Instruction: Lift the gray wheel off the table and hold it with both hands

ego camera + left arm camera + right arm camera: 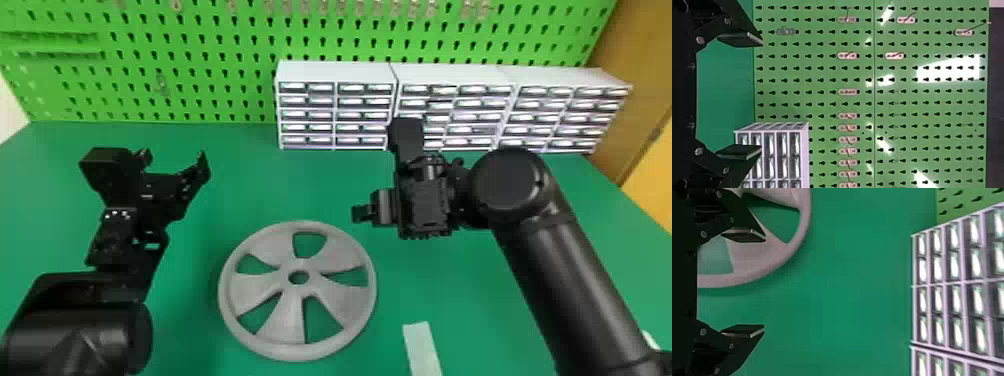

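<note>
The left tool has its two black fingers spread, with nothing between them; it is above the left side of the bench. The right tool is spread too, its finger pads wide apart and empty, above the bench to the right of the gray wheel and a little farther off. Small white marks dot the left arm, too small to make out.

The wheel lies flat on the green bench, near and between the two arms, touched by neither tool. It has a round rim, broad curved spokes and a center hole. To its right, at the near side, a pale strip lies on the bench.

Along the far edge, right of center, three white drawer cabinets stand side by side, with shiny drawer fronts. Behind them rises a green pegboard with rows of dark holes and small metal hooks. A wood-colored surface stands at the far right.
</note>
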You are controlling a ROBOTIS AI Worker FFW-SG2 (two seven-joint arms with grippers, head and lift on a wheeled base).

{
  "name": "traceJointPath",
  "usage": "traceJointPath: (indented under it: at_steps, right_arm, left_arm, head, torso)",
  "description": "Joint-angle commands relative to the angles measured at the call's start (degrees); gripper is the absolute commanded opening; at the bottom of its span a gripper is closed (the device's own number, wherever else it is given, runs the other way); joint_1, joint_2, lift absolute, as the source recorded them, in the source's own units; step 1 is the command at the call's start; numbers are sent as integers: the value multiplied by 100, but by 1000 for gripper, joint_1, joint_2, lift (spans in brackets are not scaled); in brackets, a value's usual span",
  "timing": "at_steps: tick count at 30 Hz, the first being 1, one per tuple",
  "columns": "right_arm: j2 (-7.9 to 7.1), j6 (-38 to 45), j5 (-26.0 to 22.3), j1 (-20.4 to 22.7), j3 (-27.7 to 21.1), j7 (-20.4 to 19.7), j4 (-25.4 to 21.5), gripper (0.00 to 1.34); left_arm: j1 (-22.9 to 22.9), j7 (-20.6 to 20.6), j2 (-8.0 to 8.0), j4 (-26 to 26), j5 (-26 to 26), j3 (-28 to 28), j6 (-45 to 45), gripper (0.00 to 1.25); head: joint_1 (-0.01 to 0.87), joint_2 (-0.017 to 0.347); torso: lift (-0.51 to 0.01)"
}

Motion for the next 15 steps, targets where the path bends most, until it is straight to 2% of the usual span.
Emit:
traceJointPath:
  at_steps: [1, 15]
  right_arm:
    - [15, 257, -329, -203, 37, -17, 475, 887]
    - [24, 784, -892, -608, 160, -35, 1301, 884]
  left_arm:
    - [9, 9, 5, -18, -11, 8, 0, 934]
    - [18, 44, 5, -27, -2, -1, 0, 934]
  head:
    - [711, 15]
    - [711, 15]
  torso:
    - [-98]
    - [-98]
